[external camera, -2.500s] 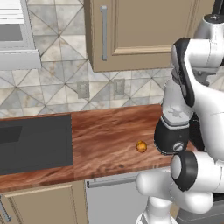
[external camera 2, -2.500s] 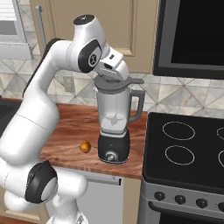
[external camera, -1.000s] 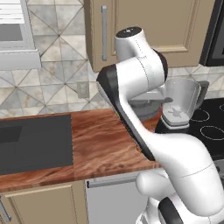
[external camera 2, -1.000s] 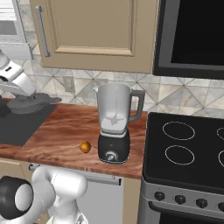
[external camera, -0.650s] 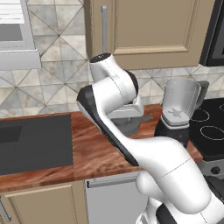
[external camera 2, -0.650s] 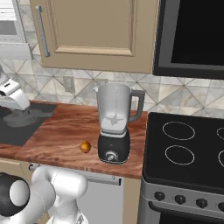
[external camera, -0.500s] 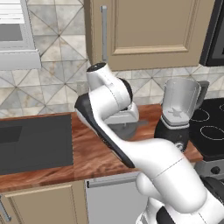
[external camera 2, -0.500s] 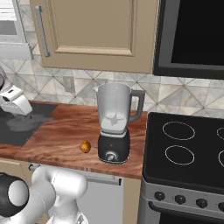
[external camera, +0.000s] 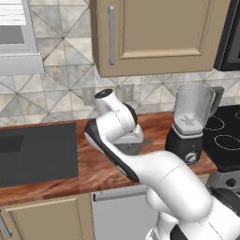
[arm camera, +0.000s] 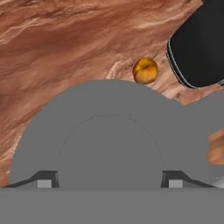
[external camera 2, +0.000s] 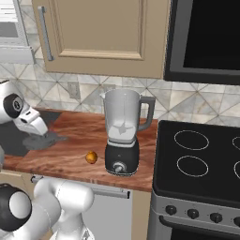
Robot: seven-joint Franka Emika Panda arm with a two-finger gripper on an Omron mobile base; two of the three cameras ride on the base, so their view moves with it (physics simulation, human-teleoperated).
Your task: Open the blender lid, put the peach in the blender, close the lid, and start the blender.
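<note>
I see the blender standing on the wooden bench with its clear jar open at the top, just left of the black stove. The peach lies on the bench just left of the blender's black base, apart from it. Well to the left of the blender, my gripper hangs low over the bench with the blender lid under it, near the dark sink. In the hand view the blender lid spans the space between the two fingertips, its raised centre knob sitting between them, so the gripper looks pinched on the knob. Beyond the lid's edge I see the peach and the blender base.
</note>
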